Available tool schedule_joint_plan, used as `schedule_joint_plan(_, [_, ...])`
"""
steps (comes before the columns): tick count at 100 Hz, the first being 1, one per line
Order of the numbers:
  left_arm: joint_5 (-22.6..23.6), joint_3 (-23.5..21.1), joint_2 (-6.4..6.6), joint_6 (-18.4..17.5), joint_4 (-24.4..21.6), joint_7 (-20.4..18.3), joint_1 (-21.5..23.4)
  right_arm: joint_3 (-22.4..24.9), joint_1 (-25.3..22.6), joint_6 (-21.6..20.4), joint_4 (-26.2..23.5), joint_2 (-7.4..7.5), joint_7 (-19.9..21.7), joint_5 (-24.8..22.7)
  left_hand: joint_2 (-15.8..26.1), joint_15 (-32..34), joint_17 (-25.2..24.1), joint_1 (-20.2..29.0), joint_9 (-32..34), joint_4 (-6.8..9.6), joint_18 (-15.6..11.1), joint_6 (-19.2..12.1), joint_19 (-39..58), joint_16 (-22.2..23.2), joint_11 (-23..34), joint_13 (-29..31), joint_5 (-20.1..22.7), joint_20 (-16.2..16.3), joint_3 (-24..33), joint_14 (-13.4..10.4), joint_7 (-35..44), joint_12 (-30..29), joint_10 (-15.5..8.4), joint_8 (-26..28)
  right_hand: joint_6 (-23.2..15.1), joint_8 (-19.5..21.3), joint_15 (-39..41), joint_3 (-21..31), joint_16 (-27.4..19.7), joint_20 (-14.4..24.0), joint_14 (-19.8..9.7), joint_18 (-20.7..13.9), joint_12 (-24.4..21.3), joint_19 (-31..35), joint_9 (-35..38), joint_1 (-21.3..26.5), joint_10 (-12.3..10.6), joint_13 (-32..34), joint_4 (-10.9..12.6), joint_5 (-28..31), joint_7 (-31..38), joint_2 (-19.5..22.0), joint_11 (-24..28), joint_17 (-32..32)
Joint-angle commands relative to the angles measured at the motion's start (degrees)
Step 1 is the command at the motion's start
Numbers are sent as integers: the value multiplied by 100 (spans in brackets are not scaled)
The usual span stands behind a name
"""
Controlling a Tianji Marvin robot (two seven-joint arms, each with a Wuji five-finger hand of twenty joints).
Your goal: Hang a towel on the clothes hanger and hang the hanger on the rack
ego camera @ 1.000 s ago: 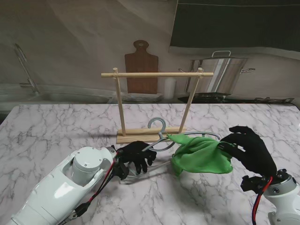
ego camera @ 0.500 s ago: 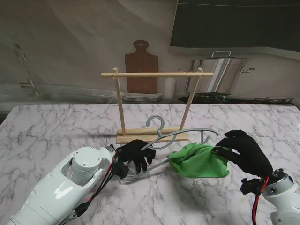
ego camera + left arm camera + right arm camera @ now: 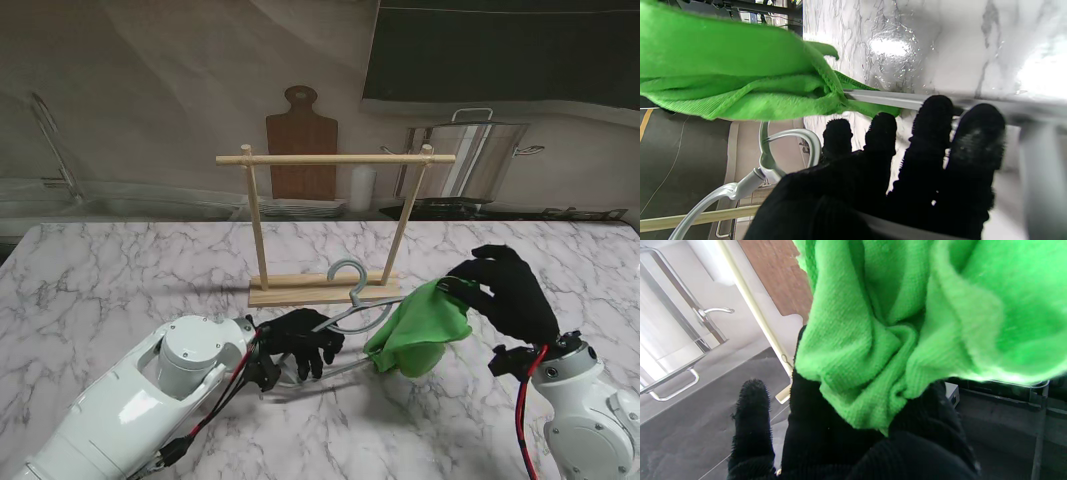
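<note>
You had the left hand clamped on the hanger near the table's middle, steadying it, while your right hand pinched the green towel over its bar (half draped). The rack stood bare behind.

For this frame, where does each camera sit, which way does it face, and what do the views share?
Stand view: above the shoulders, looking down at the marble table and wooden rack; both arms show, left hand, right hand.
Left wrist view: along the left hand's fingers gripping the grey hanger.
Right wrist view: along the right hand's fingers, facing the room with the green towel pinched.
Shared: the towel shows in all three; the hanger in stand and left wrist views.
</note>
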Motion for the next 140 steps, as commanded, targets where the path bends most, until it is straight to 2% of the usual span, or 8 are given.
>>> schedule_joint_plan(1, [-87, 50, -59, -24, 30, -118, -35, -70, 163, 27, 37, -30, -69, -122, 417, 22, 19, 467, 153, 23, -118, 104, 413, 42, 132, -1, 39, -20, 425, 439, -4, 75, -23, 95, -209, 62, -25, 222, 69, 53, -161, 122, 38, -14, -2, 416, 228, 104, 113, 122, -23, -4, -97, -146])
schedule_joint_plan(18, [-144, 133, -34, -69, -6, -249, -80, -221, 546, -19, 269, -8, -167, -342, 425, 17, 17, 467, 146, 23, -127, 95, 412, 41, 128, -4, 27, -19, 418, 423, -6, 72, -35, 96, -304, 51, -62, 212, 57, 36, -230, 78, 15, -64, -63, 389, 163, 21, 104, 72, -14, 21, -132, -178])
schedule_joint_plan(38, [-192, 133, -10, -77, -19, -360, -86, -290, 871, -264, 571, 23, -118, -436, 425, 21, 13, 467, 150, 27, -144, 94, 416, 44, 132, 2, 31, -15, 416, 426, -5, 69, -32, 97, -451, 16, -124, 199, 39, 18, -349, -16, -6, -126, -136, 341, 74, -98, 89, 38, -11, 57, -183, -218])
schedule_joint_plan(62, [-261, 211, 16, -73, 73, -555, -165, -319, 1226, -313, 999, 23, -549, -881, 429, 16, 15, 467, 153, 28, -146, 102, 422, 43, 130, 2, 32, -12, 413, 412, -13, 66, -29, 95, -566, -6, -161, 185, 29, 38, -455, -99, -7, -105, -228, 296, -12, -183, 70, -30, -1, 127, -202, -194])
schedule_joint_plan(90, [-263, 332, 9, -90, 207, -623, -281, -174, 1306, -400, 966, -14, -724, -910, 419, 33, 21, 467, 158, 30, -151, 103, 432, 54, 138, 18, 37, -7, 419, 413, -13, 75, -30, 103, -589, -18, -148, 178, 27, 51, -470, -117, -9, -87, -278, 301, -19, -232, 62, -89, 39, 158, -176, -237])
schedule_joint_plan(116, [-269, 301, 57, -112, 166, -771, -268, -151, 1373, -485, 1031, -16, -834, -1023, 427, 27, 25, 467, 165, 32, -154, 99, 434, 55, 135, 17, 40, -9, 414, 410, -16, 71, -33, 107, -693, -39, -183, 159, -6, 45, -553, -163, -32, -91, -348, 272, -84, -312, 44, -144, 71, 193, -206, -269])
schedule_joint_plan(140, [-357, 263, 83, -113, 152, -901, -230, -211, 1430, -557, 1195, -2, -1091, -1308, 426, 20, 20, 467, 157, 32, -160, 100, 431, 55, 127, 16, 36, -10, 410, 403, -31, 66, -34, 106, -823, -71, -201, 143, -31, 10, -618, -236, -44, -147, -396, 216, -177, -370, 30, -177, 92, 231, -223, -331])
